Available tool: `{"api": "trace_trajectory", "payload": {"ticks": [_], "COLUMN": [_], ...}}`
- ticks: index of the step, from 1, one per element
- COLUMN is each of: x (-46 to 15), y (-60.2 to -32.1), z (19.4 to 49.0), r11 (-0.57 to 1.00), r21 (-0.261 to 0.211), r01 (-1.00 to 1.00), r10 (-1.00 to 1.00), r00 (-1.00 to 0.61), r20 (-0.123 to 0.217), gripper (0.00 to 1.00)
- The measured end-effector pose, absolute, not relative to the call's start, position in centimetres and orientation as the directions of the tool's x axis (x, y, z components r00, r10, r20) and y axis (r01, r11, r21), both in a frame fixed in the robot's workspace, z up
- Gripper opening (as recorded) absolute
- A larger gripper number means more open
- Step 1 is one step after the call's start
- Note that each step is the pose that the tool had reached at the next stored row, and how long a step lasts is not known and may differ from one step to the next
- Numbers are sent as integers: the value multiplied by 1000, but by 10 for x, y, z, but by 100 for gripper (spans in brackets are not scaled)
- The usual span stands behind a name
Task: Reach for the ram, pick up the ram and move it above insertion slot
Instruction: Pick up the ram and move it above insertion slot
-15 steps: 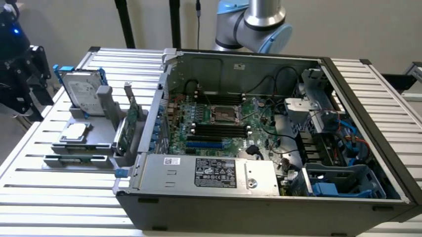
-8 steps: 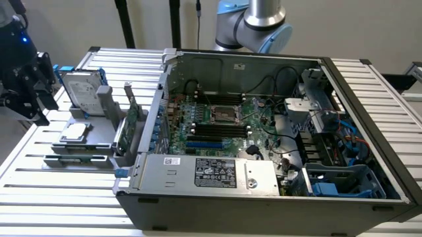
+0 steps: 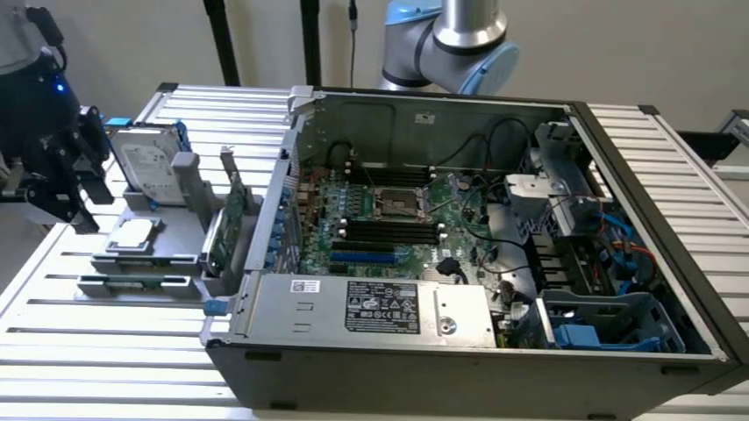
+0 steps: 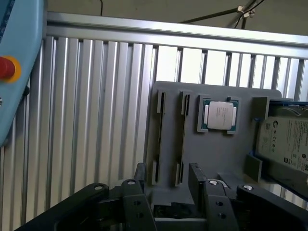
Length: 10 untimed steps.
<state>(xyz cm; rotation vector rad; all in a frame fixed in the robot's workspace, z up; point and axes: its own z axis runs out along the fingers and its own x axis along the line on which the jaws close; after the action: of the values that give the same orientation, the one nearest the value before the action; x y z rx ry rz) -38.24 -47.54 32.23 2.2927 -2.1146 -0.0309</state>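
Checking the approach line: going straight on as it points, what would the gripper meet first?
Probably the gray holder, at the two narrow slots framed by the open gripper. Depth is unclear, and I cannot tell what the slots hold.

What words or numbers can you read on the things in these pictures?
No text here is clear enough to quote.
Black label on the silver box: print too small to read.
White sticker on the same box: blurred.
Hard drive label: lines of print, blurred.
Square chip in the grey holder: marks too faint.
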Motion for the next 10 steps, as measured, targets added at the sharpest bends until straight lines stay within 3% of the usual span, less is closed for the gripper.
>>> {"api": "trace_trajectory", "payload": {"ticks": [10], "x": [-382], "y": [-479], "z": [304], "r11": [-81], "r21": [29], "r01": [-996], "r10": [-997], "r00": [81], "r20": [0], "gripper": [48]}}
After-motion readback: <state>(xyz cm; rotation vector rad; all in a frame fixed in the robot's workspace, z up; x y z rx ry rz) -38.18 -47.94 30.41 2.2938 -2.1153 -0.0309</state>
